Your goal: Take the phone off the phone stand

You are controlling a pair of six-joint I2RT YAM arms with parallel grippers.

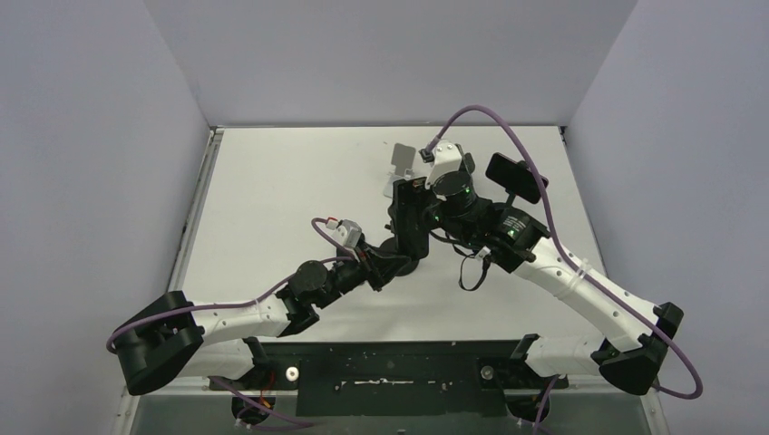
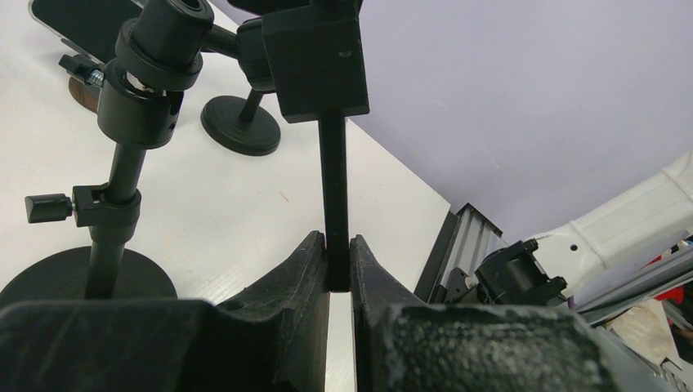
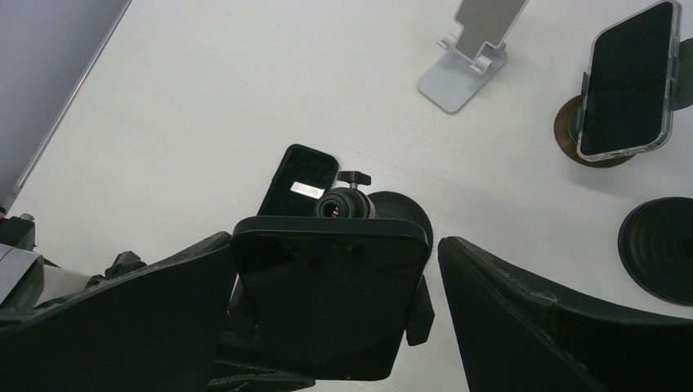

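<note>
the phone (image 3: 327, 302) sits in the clamp of the black phone stand (image 2: 110, 212), raised off the desk (image 3: 204, 98) on the stand's stem and ball joint, screen toward the right wrist camera, with the clamp's side tabs hugging its edges. the left fingers (image 2: 302, 278) are pressed together on the lower end of the phone, seen edge-on below the clamp, probably to stop the light, top-heavy stand from tipping or sliding when the right hand takes hold. the right fingers (image 3: 523, 310) are spread wide, one on each side of the phone and not visibly touching it, lined up to close on its long edges, so the right grasp looks not yet made and the phone not yet freed. as for the other holders, beyond the phone stand a white folding stand (image 3: 466, 57) holds nothing. to the right of the phone stand, a second mount on a brownish base carries a clear-cased phone (image 3: 628, 77), and nearer on that side is a bare black round base (image 3: 662, 245) whose top is out of the right wrist view. just left of the phone stand's base another dark phone (image 3: 298, 184) lies flat on the desk, in no holder. the clamp's grip may resist, so the pull probably needs to run along the clamp's open direction.
</note>
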